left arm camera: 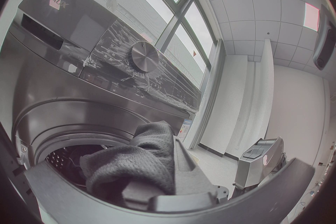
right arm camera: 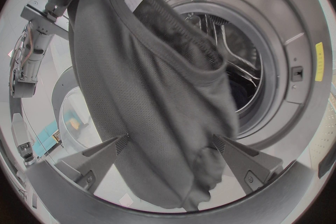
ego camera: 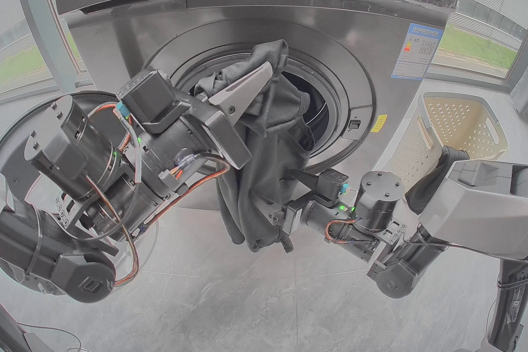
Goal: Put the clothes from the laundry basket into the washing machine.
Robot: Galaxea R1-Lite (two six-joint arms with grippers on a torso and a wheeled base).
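A dark grey mesh garment (ego camera: 258, 171) hangs in front of the washing machine's open drum (ego camera: 316, 94). My left gripper (ego camera: 263, 78) is shut on its bunched top, level with the upper part of the opening. In the left wrist view the cloth (left arm camera: 140, 161) is heaped over that gripper (left arm camera: 157, 151), hiding one finger. My right gripper (ego camera: 275, 215) is lower, at the garment's hanging bottom. In the right wrist view its fingers (right arm camera: 105, 154) stand wide open on either side of the cloth (right arm camera: 154, 102), with the drum (right arm camera: 241, 70) behind.
The washing machine (ego camera: 341, 39) fills the back, its round door (ego camera: 22, 138) swung open to the left behind my left arm. A beige perforated laundry basket (ego camera: 467, 122) stands to the right of the machine. Grey tiled floor lies in front.
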